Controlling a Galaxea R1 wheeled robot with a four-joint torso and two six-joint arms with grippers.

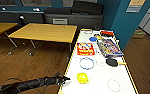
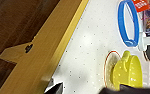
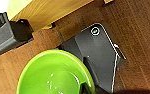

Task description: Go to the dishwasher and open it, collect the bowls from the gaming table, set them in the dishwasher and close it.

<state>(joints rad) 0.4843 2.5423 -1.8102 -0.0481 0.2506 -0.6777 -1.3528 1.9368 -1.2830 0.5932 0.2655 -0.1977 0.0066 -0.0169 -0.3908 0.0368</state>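
Note:
The gaming table [image 1: 71, 60] is white-topped with a yellow edge. On it sit a yellow bowl [image 1: 82, 77], an open blue ring [image 1: 86, 63], a black table-tennis paddle and a blue bowl [image 1: 93, 39], and a thin red circle is marked on the tabletop. My left gripper [image 1: 64, 79] is open at the table's near left edge, a short way left of the yellow bowl [image 2: 127, 72]. The blue ring [image 2: 128, 23] lies beyond it. My right gripper [image 3: 86, 88] is shut on the rim of a green bowl [image 3: 53, 76], held above the wooden floor. The dishwasher is out of view.
Colourful board-game boxes [image 1: 85, 48] [image 1: 109, 47] lie on the far half of the gaming table. A plain yellow-topped table [image 1: 44, 32] stands to the left over wood floor. A teal wall [image 1: 126, 22] rises on the right. The table's wooden frame [image 2: 41, 62] runs beside my left gripper.

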